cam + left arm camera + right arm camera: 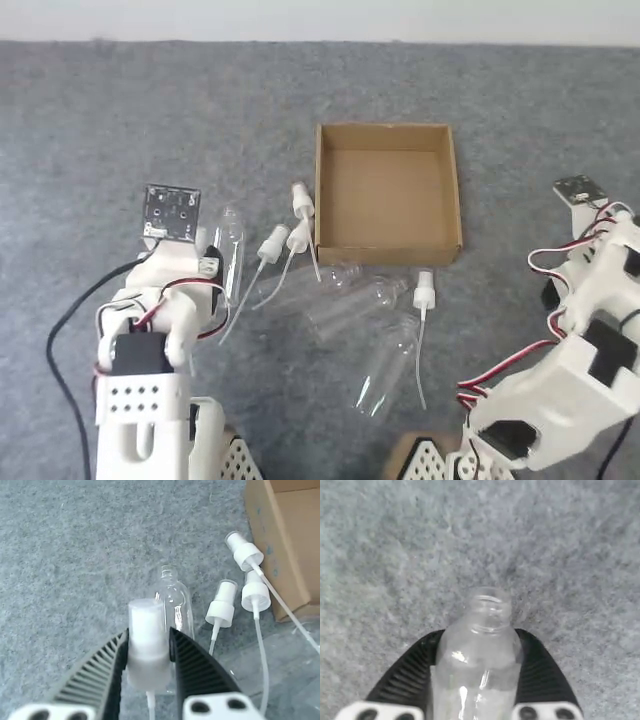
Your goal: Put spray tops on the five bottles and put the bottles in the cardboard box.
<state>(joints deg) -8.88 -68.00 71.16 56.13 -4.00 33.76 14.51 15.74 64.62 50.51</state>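
My left gripper (147,636) is shut on a white spray top (146,645), whose dip tube hangs down behind it. Just beyond it a clear bottle (175,606) lies on the carpet, neck pointing away. Three more spray tops (220,611) (256,595) (243,551) lie between that bottle and the cardboard box (287,545). My right gripper (482,635) is shut on a clear bottle (482,655) with its open neck pointing forward over bare carpet. In the high view the box (318,200) is open with nothing in it, and three uncapped bottles (350,305) lie in front of it.
Grey carpet covers the whole table. A fourth loose spray top (425,290) lies beside the bottles in front of the box. The left arm (150,330) stands at the lower left and the right arm (585,330) at the lower right.
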